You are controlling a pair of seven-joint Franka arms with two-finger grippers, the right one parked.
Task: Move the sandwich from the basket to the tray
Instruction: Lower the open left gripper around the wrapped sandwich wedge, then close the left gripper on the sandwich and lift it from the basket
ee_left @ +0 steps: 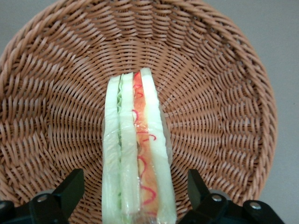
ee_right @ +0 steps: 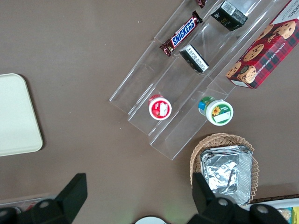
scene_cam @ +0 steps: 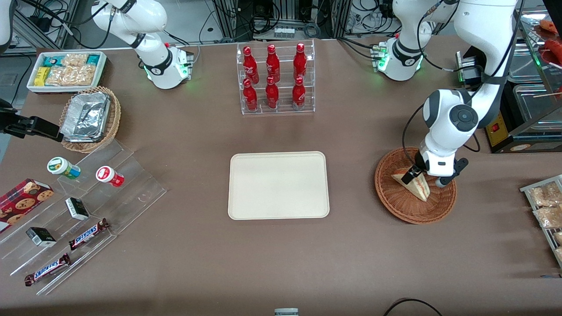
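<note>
Gripper lining up on the sandwich in the basket

Front view: the gripper is hovering spread over the sandwich lying in the basket, tray sitting empty in the middle of the table. Wrist view: the sandwich is running lengthwise between both fingers, neither touching yet.

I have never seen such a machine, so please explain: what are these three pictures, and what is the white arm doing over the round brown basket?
These are two robot arms at a brown table. One picture looks at them from the front; the other two come from cameras on their wrists. The working arm's gripper is above the basket, its two fingers open on either side of the sandwich, not yet gripping it. It is meant to go onto the tray, in the middle of the table. Red bottles stand in a clear rack farther from the front camera than the tray. Snacks lie toward the parked arm's end.
</note>
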